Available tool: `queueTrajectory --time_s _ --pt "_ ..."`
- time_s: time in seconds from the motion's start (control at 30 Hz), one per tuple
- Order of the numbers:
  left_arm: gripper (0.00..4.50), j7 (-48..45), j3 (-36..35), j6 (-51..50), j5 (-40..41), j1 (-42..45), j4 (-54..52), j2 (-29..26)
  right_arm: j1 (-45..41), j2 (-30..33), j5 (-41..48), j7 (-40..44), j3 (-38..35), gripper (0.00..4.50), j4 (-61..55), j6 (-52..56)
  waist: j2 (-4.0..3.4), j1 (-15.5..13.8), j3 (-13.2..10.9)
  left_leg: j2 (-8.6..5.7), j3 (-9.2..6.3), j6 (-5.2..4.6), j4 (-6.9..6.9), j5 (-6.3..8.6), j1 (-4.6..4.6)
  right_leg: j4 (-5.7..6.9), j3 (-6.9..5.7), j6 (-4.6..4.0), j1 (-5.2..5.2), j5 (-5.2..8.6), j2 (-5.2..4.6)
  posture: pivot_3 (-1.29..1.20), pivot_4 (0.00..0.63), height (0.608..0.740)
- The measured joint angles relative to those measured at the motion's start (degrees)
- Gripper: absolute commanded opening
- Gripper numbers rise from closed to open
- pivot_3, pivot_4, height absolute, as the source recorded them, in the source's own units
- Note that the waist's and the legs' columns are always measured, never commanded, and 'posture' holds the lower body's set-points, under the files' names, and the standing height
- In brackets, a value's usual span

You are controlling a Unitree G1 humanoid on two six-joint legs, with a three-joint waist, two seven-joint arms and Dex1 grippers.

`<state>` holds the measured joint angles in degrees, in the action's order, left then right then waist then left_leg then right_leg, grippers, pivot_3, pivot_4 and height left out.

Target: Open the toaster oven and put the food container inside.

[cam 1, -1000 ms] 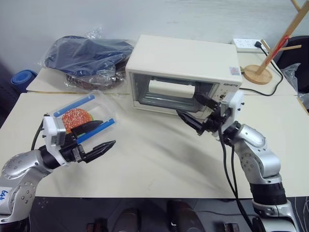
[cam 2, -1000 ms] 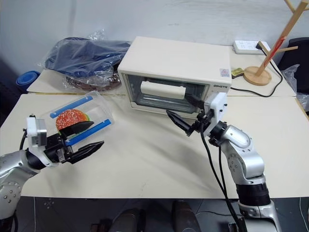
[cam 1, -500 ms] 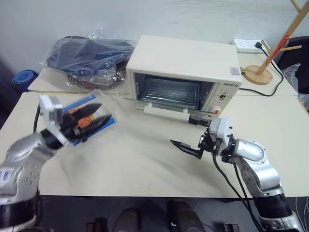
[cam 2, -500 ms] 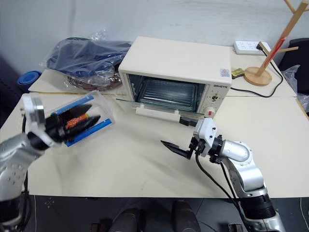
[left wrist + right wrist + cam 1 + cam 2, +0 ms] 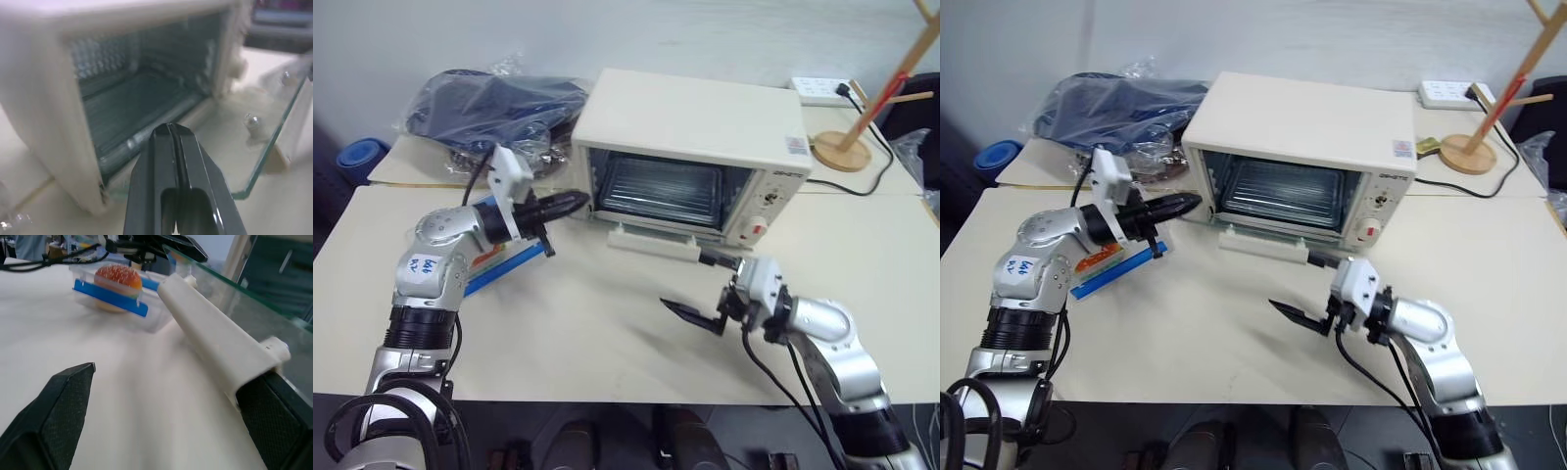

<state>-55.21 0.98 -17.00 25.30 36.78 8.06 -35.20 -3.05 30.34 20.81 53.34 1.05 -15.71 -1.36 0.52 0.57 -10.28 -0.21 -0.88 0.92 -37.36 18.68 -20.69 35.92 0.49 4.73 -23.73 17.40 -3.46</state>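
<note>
- Evidently the toaster oven (image 5: 1298, 147) door is down, its handle bar beside one fingertip of the right gripper (image 5: 1310, 291), whose fingers are spread wide and empty.
- Left gripper (image 5: 171, 134) fingers are pressed together on nothing, tips just before the oven mouth.
- Food container (image 5: 120, 296) rests on the table (image 5: 1234, 333), behind and below those fingers, so not yet inside.

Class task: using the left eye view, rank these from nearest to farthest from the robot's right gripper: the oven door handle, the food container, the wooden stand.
1. Oven door handle, just beyond the right gripper, toward the oven.
2. Wooden stand, far back on the robot's right.
3. Food container, across the table under the left arm.
Stand and container are close to call.
</note>
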Motion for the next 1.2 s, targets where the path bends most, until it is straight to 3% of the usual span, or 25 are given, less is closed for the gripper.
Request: queueTrajectory --time_s 0.17,0.3,0.53,0.67,0.87,0.97,1.07,1.2 --pt "0.03 -0.88 3.61 1.47 -5.72 -4.81 -1.68 -1.02 16.04 2.14 2.22 1.86 -8.14 4.50 -1.31 -3.51 0.00 -0.91 0.00 -0.05 0.01 -0.41 -0.53 0.22 -0.21 0.00 0.04 0.19 0.06 -0.08 -0.06 0.00 0.150 0.740" --pt "0.03 2.77 5.61 -0.06 -9.10 -8.41 -5.97 0.77 20.38 2.41 5.08 2.68 -14.73 4.50 -1.44 -6.37 0.02 -0.45 -0.01 -0.07 0.05 -0.73 -0.66 0.39 0.27 -0.02 0.16 0.27 0.50 -0.13 -0.11 0.00 0.150 0.740" --pt "0.03 10.21 6.80 -1.85 -13.50 -11.63 -8.75 4.28 12.48 0.70 10.06 -0.29 -16.93 4.50 0.17 -4.39 0.01 -0.40 -0.01 -0.01 0.02 -0.63 -0.60 0.37 0.37 0.09 0.16 0.22 0.48 -0.11 -0.06 0.00 0.150 0.740" --pt "0.83 12.97 4.41 -3.78 -12.56 -15.61 -13.06 5.61 6.17 0.70 15.20 0.92 -14.48 4.50 -1.13 -0.17 0.00 -0.45 0.00 0.00 -0.01 -0.60 -0.59 0.37 0.29 0.05 0.15 0.22 0.41 -0.11 -0.08 0.00 0.150 0.740" --pt "2.66 15.92 -12.87 -11.02 2.46 -27.64 -30.29 6.36 -0.69 0.16 16.51 5.12 -9.45 4.50 -1.74 1.27 0.01 -0.37 -0.01 0.06 -0.07 -0.56 -0.61 0.37 0.02 0.01 0.11 0.21 0.17 -0.10 -0.10 0.00 0.150 0.740" --pt "3.49 17.43 -29.05 -15.49 10.92 -39.16 -37.98 3.75 -3.95 -0.69 16.03 8.49 -7.36 4.50 -0.31 -0.64 -0.02 0.38 0.01 0.09 -0.05 -0.56 -0.57 0.41 0.10 0.01 0.12 0.14 0.22 -0.06 -0.10 0.00 0.150 0.740" --pt "4.46 24.23 -45.69 -22.31 17.69 -46.38 -38.31 3.19 -5.27 -1.16 14.98 11.81 -6.36 4.50 3.21 -2.84 0.04 0.15 -0.01 0.07 -0.16 -0.58 -0.59 0.41 0.12 0.02 -0.01 0.10 0.31 -0.04 -0.15 0.00 0.150 0.740" --pt "4.48 28.92 -57.64 -29.59 22.41 -50.79 -33.01 -1.14 -7.05 -2.48 14.45 15.43 -4.91 4.50 5.69 -5.35 0.05 -0.45 -0.01 0.02 -0.15 -0.61 -0.59 0.42 0.23 0.03 0.00 0.07 0.39 -0.02 -0.19 0.00 0.150 0.740"
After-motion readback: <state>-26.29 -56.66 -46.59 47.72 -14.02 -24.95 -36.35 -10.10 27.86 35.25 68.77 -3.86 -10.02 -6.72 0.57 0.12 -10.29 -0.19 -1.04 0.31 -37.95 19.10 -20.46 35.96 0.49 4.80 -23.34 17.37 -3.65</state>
